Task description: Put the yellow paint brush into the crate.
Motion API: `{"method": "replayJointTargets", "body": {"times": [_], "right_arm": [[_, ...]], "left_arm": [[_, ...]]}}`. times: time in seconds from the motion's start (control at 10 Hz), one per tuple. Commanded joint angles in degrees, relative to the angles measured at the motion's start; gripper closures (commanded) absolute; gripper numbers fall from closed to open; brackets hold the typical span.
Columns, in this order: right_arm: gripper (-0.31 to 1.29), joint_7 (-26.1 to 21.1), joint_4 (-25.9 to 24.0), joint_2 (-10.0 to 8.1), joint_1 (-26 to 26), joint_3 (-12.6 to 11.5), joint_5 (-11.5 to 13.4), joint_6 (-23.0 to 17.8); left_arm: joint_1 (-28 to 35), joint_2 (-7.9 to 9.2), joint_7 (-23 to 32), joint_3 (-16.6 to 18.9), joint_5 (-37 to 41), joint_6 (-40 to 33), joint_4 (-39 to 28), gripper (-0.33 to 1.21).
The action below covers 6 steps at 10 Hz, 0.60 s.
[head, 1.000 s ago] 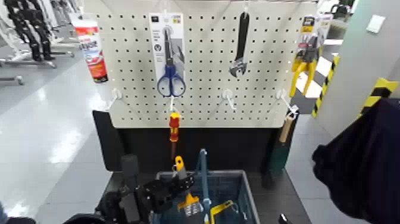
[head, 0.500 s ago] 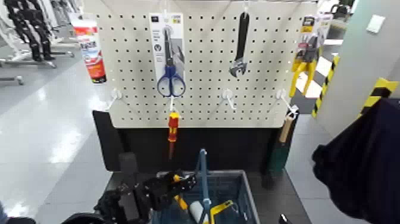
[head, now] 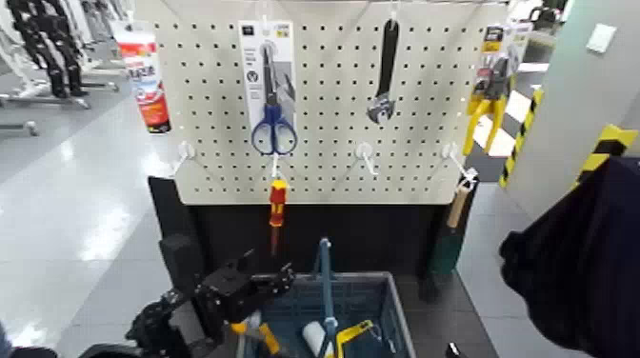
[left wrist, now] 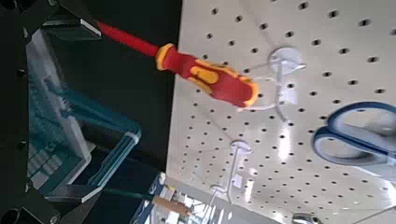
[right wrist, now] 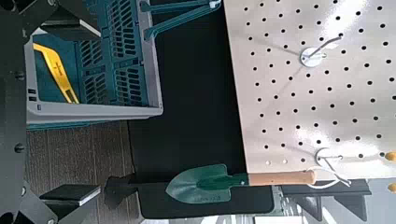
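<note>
Yellow paint brush (head: 259, 335) lying slanted inside crate (head: 395, 309) at 7 o'clock of blue handle (head: 326, 286), apparently dropped there. Left pincer (head: 276, 283) above crate's 9 o'clock rim, fingers apart, holding nothing. Right pincer unseen. Red-and-yellow screwdriver (head: 278, 203) hanging at 12 o'clock on pegboard (head: 324, 162), close overhead; scissors (head: 273, 119), wrench (head: 385, 76), green trowel (right wrist: 210, 183) well clear

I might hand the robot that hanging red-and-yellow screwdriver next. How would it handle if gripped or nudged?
The screwdriver looks stiff, a straight shaft with a solid moulded handle. It hangs from a pegboard hook, so a nudge would probably swing it. The handle seems rounded, so laid flat it may roll.
</note>
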Motion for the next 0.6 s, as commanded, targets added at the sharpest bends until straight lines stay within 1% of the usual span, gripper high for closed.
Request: {"method": "replayJointTargets", "body": {"times": [0.1, 0.2, 0.3, 0.5, 0.6], "right_arm": [[0.14, 0.2, -0.1, 0.00, 0.0, -0.1, 0.0, 0.3], [0.14, 0.2, -0.1, 0.00, 0.0, -0.1, -0.1, 0.3], [0.14, 0.2, -0.2, 0.09, 0.1, -0.2, -0.1, 0.3], [0.14, 0.2, -0.2, 0.09, 0.1, -0.2, -0.1, 0.2], [0.14, 0.2, -0.3, 0.09, 0.1, -0.3, -0.1, 0.2]], "left_arm": [[3.8, -0.75, 3.0, 2.8, -5.1, -2.3, -5.2, 0.14], [5.7, -1.10, 5.3, 3.8, -7.6, -3.9, -7.3, 0.14], [7.4, -1.89, 6.5, 5.0, -9.8, -5.5, -8.4, 0.14], [10.0, -2.86, 9.2, 5.6, -15.4, -8.6, -10.3, 0.14], [11.7, -3.65, 10.5, 6.2, -17.3, -9.1, -11.4, 0.13]]}}
